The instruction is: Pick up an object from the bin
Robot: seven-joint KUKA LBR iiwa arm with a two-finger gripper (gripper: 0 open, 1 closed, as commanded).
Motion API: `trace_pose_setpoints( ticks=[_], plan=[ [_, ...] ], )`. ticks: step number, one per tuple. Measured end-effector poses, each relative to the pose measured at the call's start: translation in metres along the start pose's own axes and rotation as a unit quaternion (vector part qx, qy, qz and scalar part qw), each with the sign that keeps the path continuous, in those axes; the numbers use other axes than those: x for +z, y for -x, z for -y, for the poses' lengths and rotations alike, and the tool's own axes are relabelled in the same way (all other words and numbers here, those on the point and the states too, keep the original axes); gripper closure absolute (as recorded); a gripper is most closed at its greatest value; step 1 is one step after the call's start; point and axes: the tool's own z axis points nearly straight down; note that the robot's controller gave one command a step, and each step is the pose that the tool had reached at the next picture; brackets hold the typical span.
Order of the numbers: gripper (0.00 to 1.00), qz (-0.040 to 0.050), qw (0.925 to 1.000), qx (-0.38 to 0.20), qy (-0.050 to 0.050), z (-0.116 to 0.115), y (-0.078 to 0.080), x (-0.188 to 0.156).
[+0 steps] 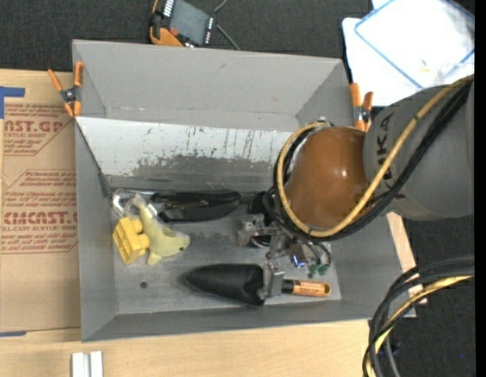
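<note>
My gripper hangs low in the bin's front right part, under the arm's brown dome. Its lower end reaches the right end of a black, shoe-shaped thing lying along the front wall. Just right of that lies a small orange cylinder with a dark cap, close beside the gripper. A long black curved tool lies further back to the left, at the foot of the rear slope.
At the left lie a yellow ridged block and a pale yellow piece, with a small silvery part behind them. The arm and its cables cover the bin's right side.
</note>
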Motion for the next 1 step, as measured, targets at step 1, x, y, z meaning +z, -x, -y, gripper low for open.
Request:
trace_pose_setpoints(
  ticks=[1],
  plan=[
    [0.00,-0.0026,0.9749,-0.223,0.001,-0.0257,0.0043,0.0150]
  ],
)
